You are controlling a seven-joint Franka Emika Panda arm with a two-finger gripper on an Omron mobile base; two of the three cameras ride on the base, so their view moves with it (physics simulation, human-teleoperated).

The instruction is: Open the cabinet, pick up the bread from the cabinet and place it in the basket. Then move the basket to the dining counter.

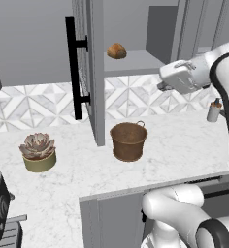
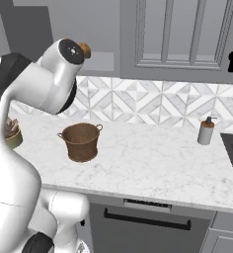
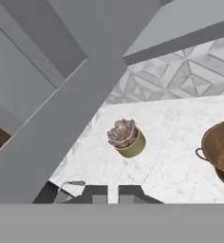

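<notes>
Door open, reach for the bread next

The cabinet (image 1: pixel 89 72) door stands swung out; the bread (image 1: pixel 116 51) sits on its shelf, above the basket (image 1: pixel 128 141) on the surface (image 1: pixel 174 145). The gripper (image 3: pixel 112 193) shows its tips nearly together, holding nothing. Best to spread the tips first, then approach level over the shelf edge, clear of the door.

Golden-brown bread (image 1: pixel 116 51) sits on the open cabinet (image 1: pixel 94 72) shelf above the upright, empty basket (image 1: pixel 128 141).
</notes>
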